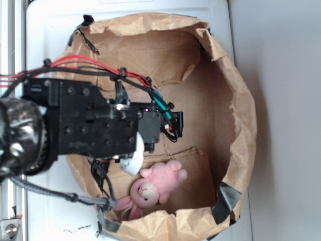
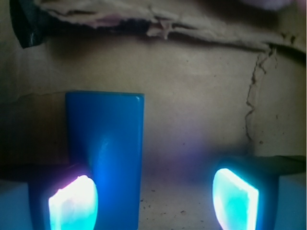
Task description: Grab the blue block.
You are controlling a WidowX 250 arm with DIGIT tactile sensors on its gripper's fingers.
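In the wrist view the blue block lies flat on the brown paper, long side running away from the camera. My gripper hangs low over it, open wide. The left pad sits right beside the block's left edge, overlapping it in the picture. The right pad stands well apart from the block, with bare paper between. In the exterior view the black arm and gripper reach into the paper bag, and the block is hidden under them.
The torn brown paper bag rings the work area with raised crumpled walls. A pink plush bunny lies near the bag's lower wall, close to the arm. A fold and a crack run across the paper floor.
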